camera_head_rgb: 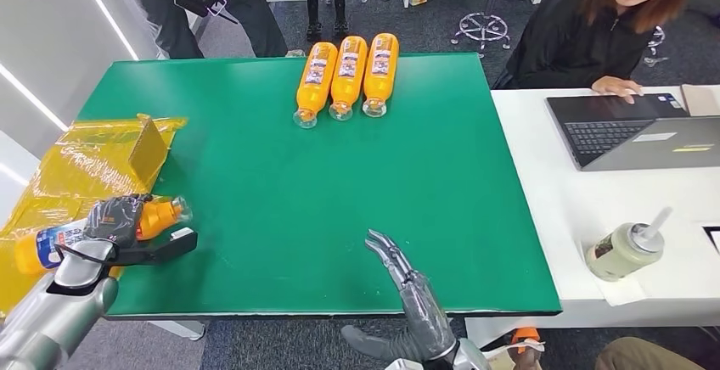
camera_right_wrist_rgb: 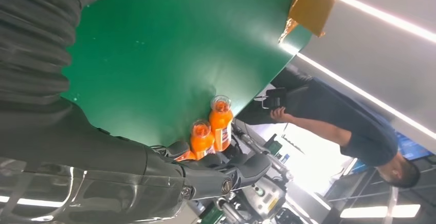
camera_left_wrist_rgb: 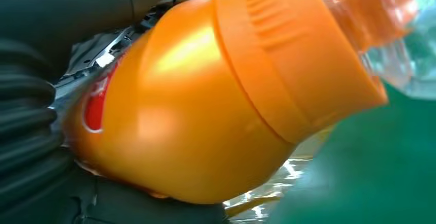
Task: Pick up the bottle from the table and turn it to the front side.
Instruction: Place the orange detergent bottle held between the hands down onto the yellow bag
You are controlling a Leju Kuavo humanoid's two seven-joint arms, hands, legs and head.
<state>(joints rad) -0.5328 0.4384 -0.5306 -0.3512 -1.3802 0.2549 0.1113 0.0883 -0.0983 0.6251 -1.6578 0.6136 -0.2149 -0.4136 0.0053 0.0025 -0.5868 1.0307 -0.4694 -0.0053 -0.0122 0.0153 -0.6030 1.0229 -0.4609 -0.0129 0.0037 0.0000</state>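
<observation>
My left hand (camera_head_rgb: pixel 115 227) grips an orange bottle (camera_head_rgb: pixel 59 241) lying sideways above the table's near left corner, its clear cap end pointing right. In the left wrist view the orange bottle (camera_left_wrist_rgb: pixel 205 100) sits right against the hand (camera_left_wrist_rgb: pixel 36 116). My right hand (camera_head_rgb: pixel 407 289) hovers at the front edge of the green table (camera_head_rgb: pixel 255 175), fingers stretched out and apart, holding nothing. The right wrist view shows that hand (camera_right_wrist_rgb: pixel 205 172) with empty fingers. Three more orange bottles (camera_head_rgb: pixel 346 77) lie side by side at the table's far edge, caps toward me.
Yellow plastic wrap (camera_head_rgb: pixel 85 166) with a small box lies at the left edge. A white desk (camera_head_rgb: pixel 594 217) to the right carries a laptop (camera_head_rgb: pixel 637 128) and a lidded cup (camera_head_rgb: pixel 624 251). One person sits behind the laptop, another beyond the far left corner.
</observation>
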